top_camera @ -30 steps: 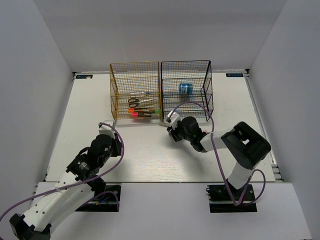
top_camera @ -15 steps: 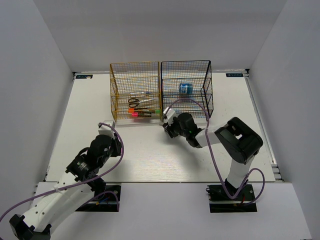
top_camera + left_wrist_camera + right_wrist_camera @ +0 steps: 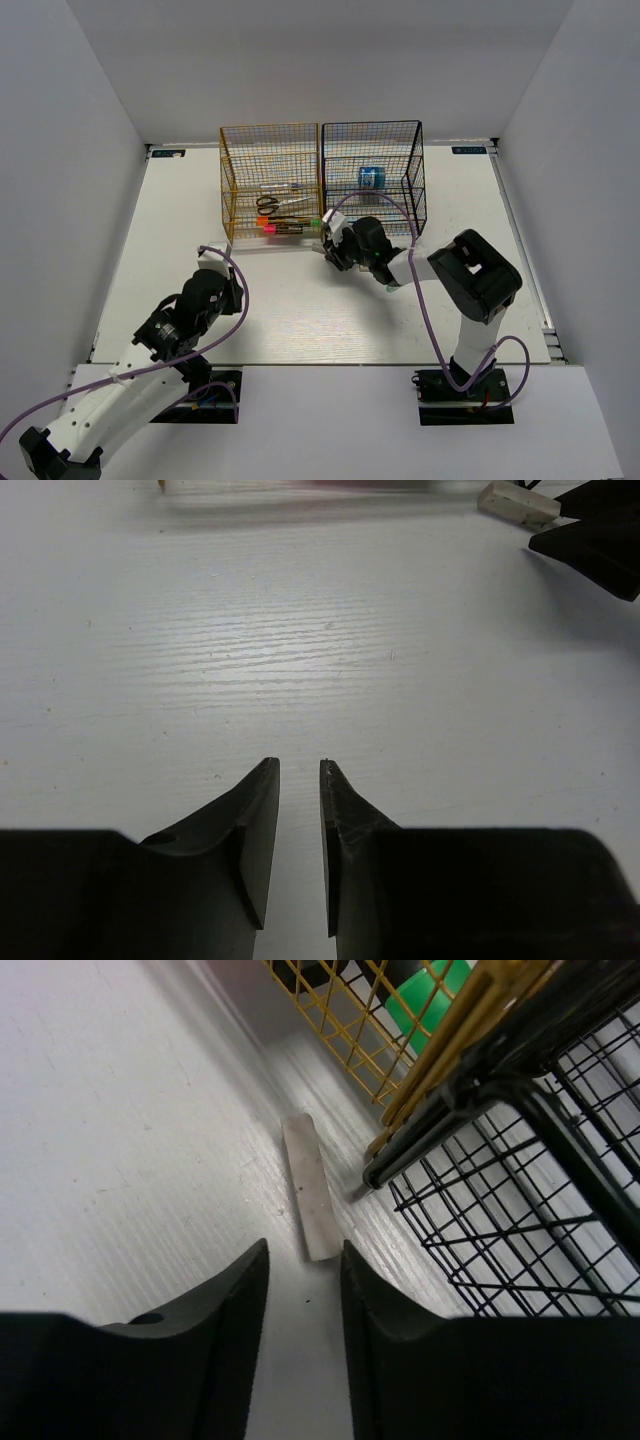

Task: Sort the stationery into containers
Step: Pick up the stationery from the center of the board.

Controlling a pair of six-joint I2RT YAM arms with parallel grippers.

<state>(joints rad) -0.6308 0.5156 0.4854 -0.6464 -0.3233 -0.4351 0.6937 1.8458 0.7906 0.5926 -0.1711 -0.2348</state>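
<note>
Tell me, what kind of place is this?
Probably a robotics test booth: white walls box in a white table, with two robot arms and a yellow-orange wire-mesh rack beside a black wire-mesh rack.

- The table [image 3: 300, 320] is white with a faint streaked grain, and white walls close it in on the left, right and far sides.
- A yellow wire rack [image 3: 270, 140] stands on it at the far middle.
- A black wire rack [image 3: 400, 150] of the same shape stands just to the right of the yellow one, side against side.
- A pale oblong piece [image 3: 310, 1190] lies flat on the bare surface, close in front of the spot where the two racks' front corners meet.
</note>
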